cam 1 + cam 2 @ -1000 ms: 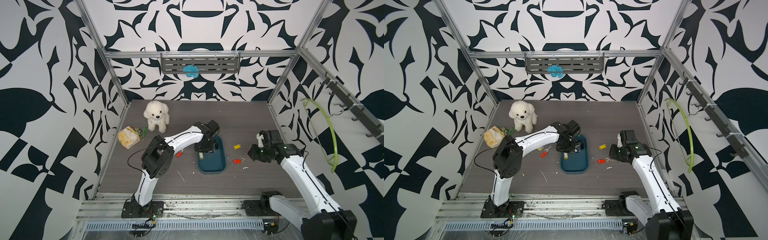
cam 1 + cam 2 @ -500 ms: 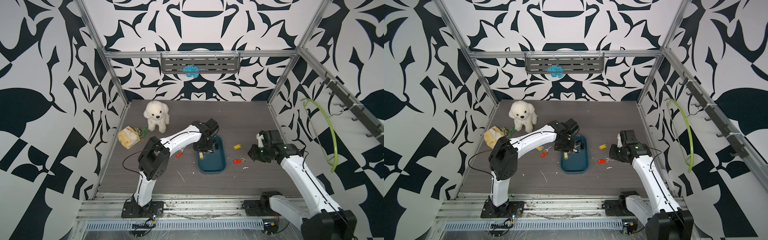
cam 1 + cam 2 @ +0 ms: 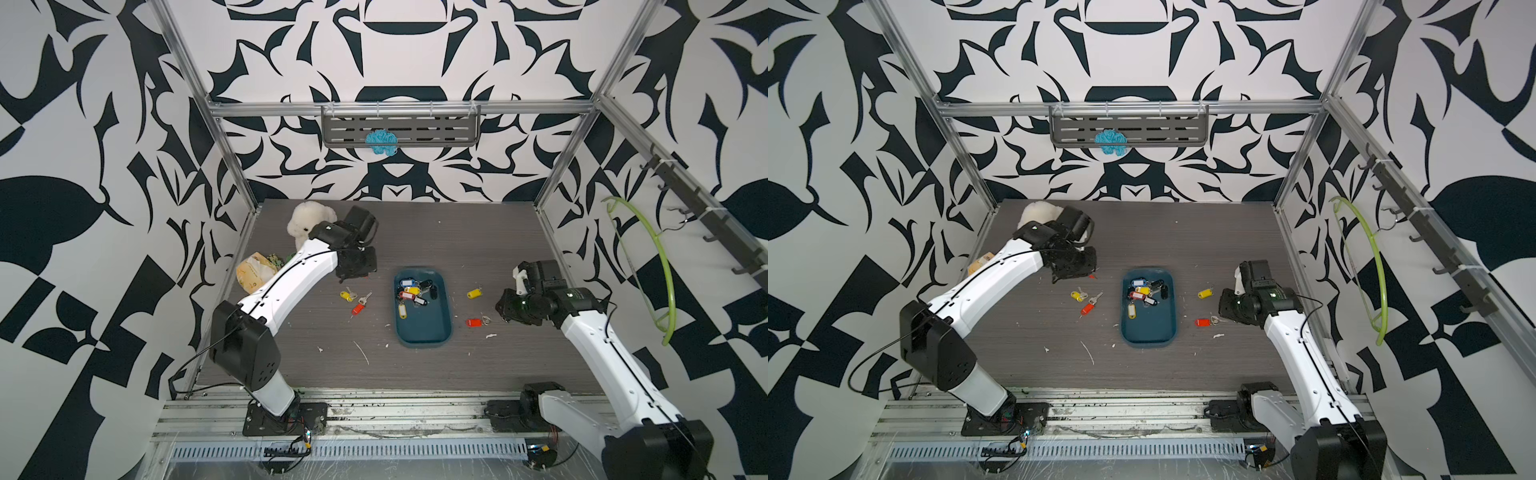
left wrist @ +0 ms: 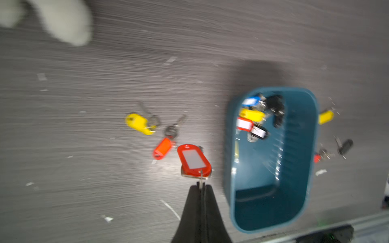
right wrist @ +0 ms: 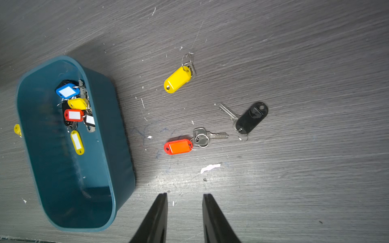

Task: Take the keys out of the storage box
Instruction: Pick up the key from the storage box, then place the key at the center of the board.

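Now the tabletop [image 3: 415, 374] is carrying the storage box [image 3: 422, 330] at centre, keys [image 3: 413, 291] lying heaped at its 12 o'clock end. At its 10 o'clock the left pincer [image 4: 201, 185] is pinching together on a red-tagged key [image 4: 194, 161]; at 3 o'clock the right pincer [image 5: 185, 195] is hanging with tips apart.

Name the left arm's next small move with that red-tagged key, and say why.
Probably lower a little and open the fingers. The left gripper holds the red-tagged key dangling over the table, clear of the storage box, close to the yellow-tagged key lying there.
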